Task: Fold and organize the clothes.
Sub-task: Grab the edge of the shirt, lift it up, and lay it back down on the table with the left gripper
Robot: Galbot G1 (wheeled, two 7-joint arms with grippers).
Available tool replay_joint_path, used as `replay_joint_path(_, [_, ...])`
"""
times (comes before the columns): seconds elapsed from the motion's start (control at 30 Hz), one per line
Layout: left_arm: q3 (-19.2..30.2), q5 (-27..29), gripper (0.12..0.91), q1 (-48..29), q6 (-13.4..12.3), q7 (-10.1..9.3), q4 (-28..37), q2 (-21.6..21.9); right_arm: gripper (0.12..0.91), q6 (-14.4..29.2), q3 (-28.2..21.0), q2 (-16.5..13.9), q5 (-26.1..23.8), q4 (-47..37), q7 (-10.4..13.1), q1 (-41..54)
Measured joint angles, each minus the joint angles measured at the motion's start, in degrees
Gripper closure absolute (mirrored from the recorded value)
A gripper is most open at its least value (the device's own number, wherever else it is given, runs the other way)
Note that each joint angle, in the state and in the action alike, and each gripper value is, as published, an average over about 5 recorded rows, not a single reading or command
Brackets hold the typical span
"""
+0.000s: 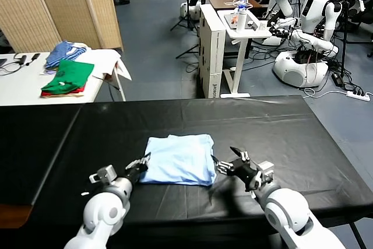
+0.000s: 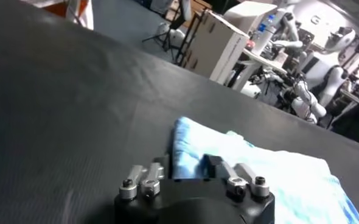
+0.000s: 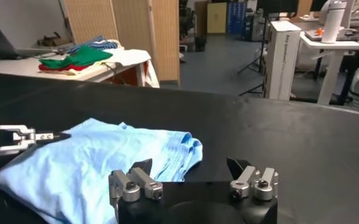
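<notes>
A light blue T-shirt (image 1: 179, 159) lies folded into a rough rectangle on the black counter (image 1: 280, 126), near its front edge and about midway along it. The cloth is wrinkled, with layered edges stacked along the side that faces the right arm.

The left end effector (image 1: 141, 164) is at the shirt's front left corner, its fingers closing on the edge of the fabric there; in the left wrist view the blue cloth (image 2: 252, 167) sits bunched between the fingertips (image 2: 211, 163). The right end effector (image 1: 226, 162) sits just beside the shirt's right edge, low over the counter, its jaws spread wide and holding nothing; the right wrist view shows its two dark fingertips (image 3: 144, 167) standing well apart, with the shirt's layered edge (image 3: 182, 152) just ahead of them.

Behind the counter on the left, a white side table (image 1: 23, 83) carries a green and red folded stack (image 1: 69, 79) and a blue striped cloth pile (image 1: 64, 52).
</notes>
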Motion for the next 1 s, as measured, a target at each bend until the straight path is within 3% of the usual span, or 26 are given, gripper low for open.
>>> replay_joint_path(0.2, [0.4,3.3,0.872,-0.3,0.5,-0.35,-1.0,0.5,0.118,0.2,0.9,0.1,-0.2,0.0,0.0,-0.5])
replay_joint_path(0.4, [0.0,9.8,0.874,0.3,0.7,0.91,-2.4,4.7,0.118,0.7,1.7,0.4,-0.5,-0.2,0.0,-1.0])
replay_joint_path(0.7, [-5.2,11.0,0.874,3.6,0.1,3.38,-4.2,18.1,0.118,1.3,1.9,1.9,-1.5,-1.3,-0.3,-0.9])
replay_joint_path(1.0, [-17.1,5.9,0.874,10.1,-0.1,4.13,-4.4,32.3,0.118,2.1,2.0,2.5,-1.4,-2.3,-0.7,-0.7])
